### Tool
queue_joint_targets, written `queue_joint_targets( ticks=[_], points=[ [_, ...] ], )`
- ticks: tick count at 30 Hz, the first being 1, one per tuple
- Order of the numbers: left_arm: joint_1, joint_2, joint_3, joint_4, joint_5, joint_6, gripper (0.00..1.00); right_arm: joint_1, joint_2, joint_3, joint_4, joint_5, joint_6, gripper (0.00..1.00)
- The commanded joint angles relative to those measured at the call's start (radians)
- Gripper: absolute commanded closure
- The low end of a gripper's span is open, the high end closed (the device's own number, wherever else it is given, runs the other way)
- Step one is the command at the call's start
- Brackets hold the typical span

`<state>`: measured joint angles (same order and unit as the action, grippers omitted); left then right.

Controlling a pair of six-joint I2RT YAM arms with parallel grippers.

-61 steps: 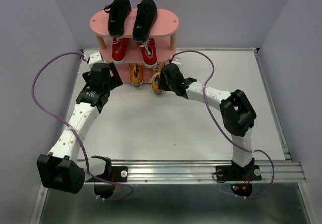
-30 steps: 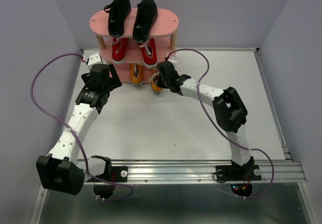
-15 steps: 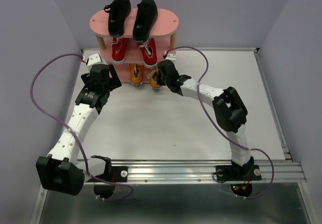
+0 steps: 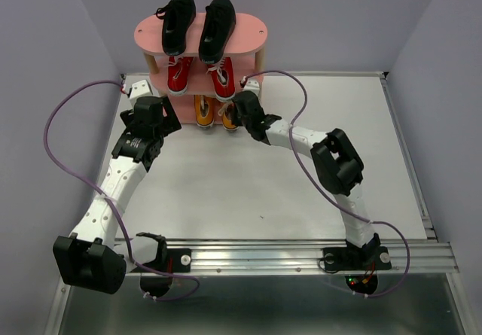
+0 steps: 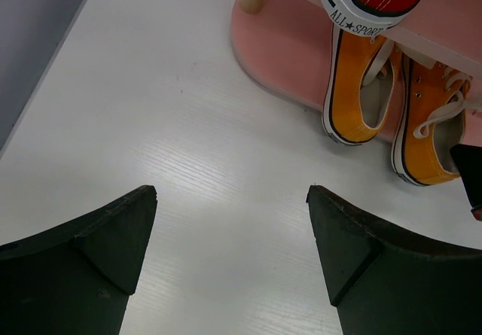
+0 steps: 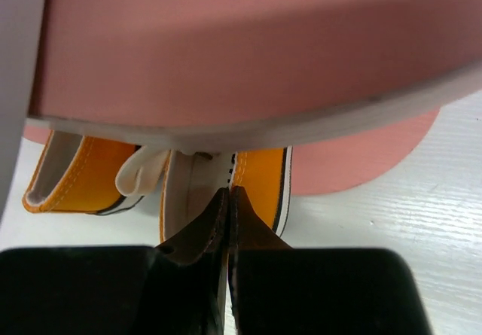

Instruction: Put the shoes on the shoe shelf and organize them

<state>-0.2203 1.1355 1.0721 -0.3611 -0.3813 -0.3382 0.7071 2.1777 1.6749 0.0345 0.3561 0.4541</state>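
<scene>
**At the bottom tier: shut end effector against the right orange shoe**

On the shoe shelf (image 4: 147,34), at the far side of the counter (image 4: 226,192), three pairs sorted by colour, one pair to a board: black pair (image 4: 178,20) on top, red pair (image 4: 179,75) in the middle, orange pair (image 5: 354,86) at the bottom. Heels toward the arms on every tier, probably for an even row and easy reach from the front. Orange heels out past the pink rim and over the counter, hence, most likely, the present step of squaring that pair up.

Right end effector (image 6: 227,193) low under the middle board, fingers pressed flat together with nothing visible between them, tips at the heel opening of the right orange shoe (image 6: 260,181). Seems to touch it, though cannot tell contact for certain. Shut like that, serves as one blunt pusher rather than a grasper, suited to sliding a shoe deeper or straighter without lifting it under the low board.

Left end effector (image 5: 232,190) just off the shelf's left end, above bare counter, spread wide and empty. Looks parked out of the other arm's way, yet near enough to steady the left orange shoe.

Judging by the layout, close to done, with only a small alignment of the orange pair left. Risk in pushing too hard: a skewed shoe or a shifted shelf
</scene>
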Motion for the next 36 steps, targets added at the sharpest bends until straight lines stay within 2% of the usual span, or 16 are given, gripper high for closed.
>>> queue_joint_targets(
  ticks=[1, 3, 5, 6, 8, 10, 12, 15, 18, 19, 21, 22, 25, 30, 36],
  points=[
    [0.007, -0.029, 0.015, 0.005, -0.025, 0.011, 0.07, 0.006, 0.034, 0.086, 0.143, 0.02, 0.027, 0.99],
    [0.007, -0.031, 0.017, 0.004, -0.025, 0.013, 0.07, 0.006, 0.04, 0.091, 0.139, 0.012, 0.037, 0.99],
    [0.009, -0.031, 0.019, 0.002, -0.031, 0.015, 0.07, 0.006, 0.033, 0.076, 0.134, 0.011, 0.046, 0.86],
    [0.007, -0.033, 0.019, 0.002, -0.033, 0.016, 0.07, 0.006, 0.013, 0.065, 0.136, 0.012, 0.049, 0.7],
    [0.007, -0.031, 0.02, 0.005, -0.034, 0.018, 0.07, 0.006, -0.013, 0.025, 0.136, 0.018, 0.052, 0.53],
    [0.007, -0.028, 0.023, 0.007, -0.03, 0.016, 0.07, 0.006, -0.044, -0.004, 0.137, 0.012, 0.051, 0.5],
    [0.007, -0.023, 0.025, 0.008, -0.022, 0.016, 0.07, 0.006, -0.097, -0.056, 0.136, 0.006, 0.049, 0.4],
    [0.007, -0.017, 0.028, 0.011, -0.027, 0.016, 0.07, 0.006, -0.173, -0.115, 0.124, 0.014, 0.057, 0.38],
    [0.009, -0.017, 0.037, 0.013, -0.037, 0.021, 0.07, 0.006, -0.241, -0.181, 0.079, 0.029, 0.072, 0.3],
    [0.01, -0.019, 0.046, 0.013, -0.045, 0.024, 0.07, 0.006, -0.262, -0.22, 0.067, 0.033, 0.075, 0.23],
    [0.01, -0.02, 0.058, 0.013, -0.056, 0.033, 0.07, 0.006, -0.307, -0.262, 0.024, 0.066, 0.075, 0.16],
    [0.012, -0.022, 0.071, 0.014, -0.06, 0.042, 0.07, 0.006, -0.355, -0.305, 0.006, 0.084, 0.072, 0.09],
    [0.015, -0.025, 0.101, 0.022, -0.059, 0.065, 0.07, 0.006, -0.456, -0.372, -0.079, 0.17, 0.063, 0.0],
    [0.019, -0.028, 0.158, 0.03, -0.042, 0.099, 0.07, -0.003, -0.585, -0.498, -0.258, 0.3, 0.089, 0.0],
    [0.021, -0.051, 0.21, 0.04, -0.005, 0.113, 0.07, -0.003, -0.743, -0.615, -0.428, 0.385, 0.19, 0.0]
  ],
)
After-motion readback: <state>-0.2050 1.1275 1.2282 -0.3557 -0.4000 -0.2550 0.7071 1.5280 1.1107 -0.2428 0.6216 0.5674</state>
